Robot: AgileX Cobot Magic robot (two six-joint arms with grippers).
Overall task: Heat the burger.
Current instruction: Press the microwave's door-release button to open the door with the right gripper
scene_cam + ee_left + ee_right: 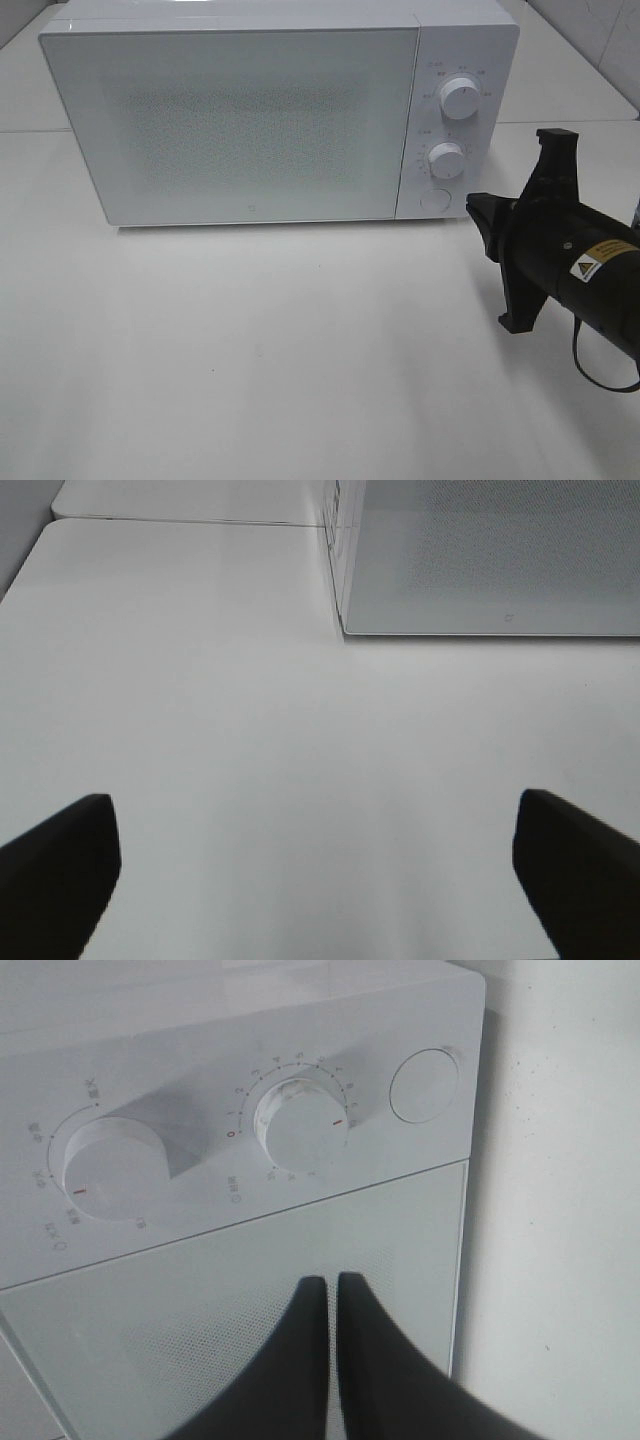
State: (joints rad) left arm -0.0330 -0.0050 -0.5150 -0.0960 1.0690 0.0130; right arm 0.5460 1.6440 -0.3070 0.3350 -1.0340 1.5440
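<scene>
Right gripper, pressed together, points toward ten o'clock at the microwave; left gripper spread above the table.

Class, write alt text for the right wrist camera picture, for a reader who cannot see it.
The right hand, black and shut, points toward the closed door of a white microwave. Beside the door, the control panel carries two dials and a round button.

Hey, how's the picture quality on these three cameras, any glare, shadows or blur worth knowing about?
Exterior high: washed out, white microwave barely separates from white table. Left wrist: even light, left gripper blurred. Right wrist: upper knob throws a soft shadow; right gripper, jaws shut, looks soft.
</scene>
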